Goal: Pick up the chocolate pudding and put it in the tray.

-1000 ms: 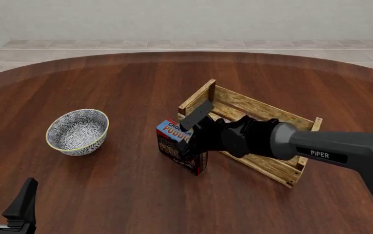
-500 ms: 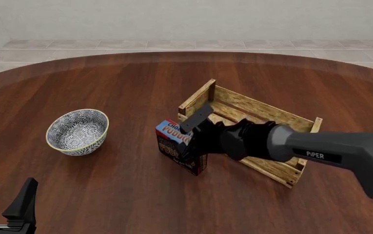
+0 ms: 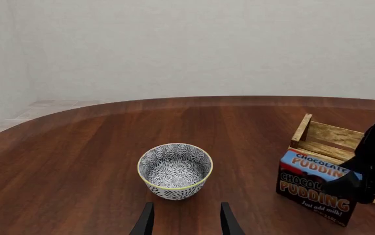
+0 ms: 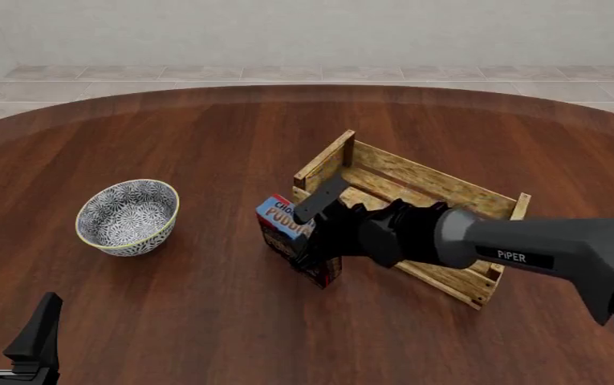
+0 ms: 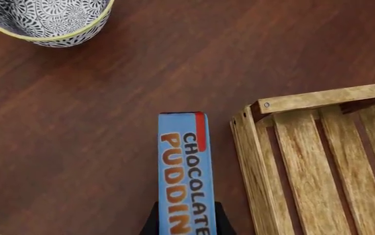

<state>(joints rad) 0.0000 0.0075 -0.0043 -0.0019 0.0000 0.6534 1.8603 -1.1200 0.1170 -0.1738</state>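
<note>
The chocolate pudding (image 4: 278, 225) carton stands upright on the table right beside the near-left end of the tray (image 4: 427, 181), a wooden slat crate. My right gripper (image 4: 309, 237) comes in over the crate and is shut on the carton. In the right wrist view its black fingers (image 5: 151, 223) press both long sides of the carton's blue top (image 5: 184, 166), with the tray (image 5: 305, 161) next to it. My left gripper (image 4: 7, 321) sits open at the table's near-left corner, far from the carton. The left wrist view shows the pudding (image 3: 314, 188) and tray (image 3: 318, 132).
A round blue-white patterned bowl (image 4: 128, 215) stands on the left half of the table, well left of the carton; it also shows as the bowl (image 3: 175, 169) ahead of my left gripper (image 3: 185, 220) and the bowl (image 5: 43, 19) in the right wrist view.
My right gripper has sunk slightly and closed in on the carton, which has turned a little and shows a narrower face. The left arm has not moved.
</note>
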